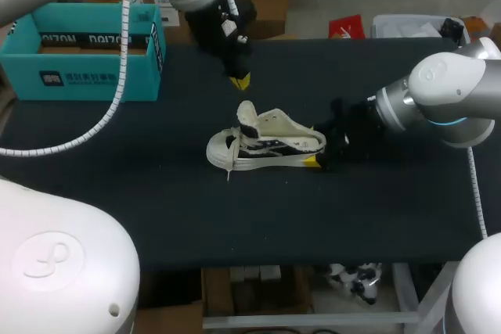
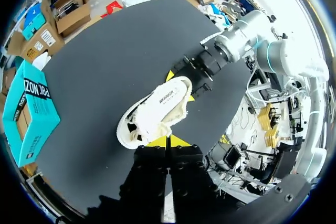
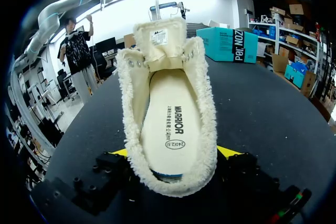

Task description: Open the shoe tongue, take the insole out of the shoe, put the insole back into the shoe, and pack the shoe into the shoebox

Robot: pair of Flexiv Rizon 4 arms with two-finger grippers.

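One white sneaker lies at the middle of the table, its single insole seated inside, tongue raised. The right gripper clamps the heel, a finger each side, arm low and level. The left gripper hangs above the tongue, pointing down, tips together; whether they pinch anything I cannot tell. One teal shoebox stands well apart
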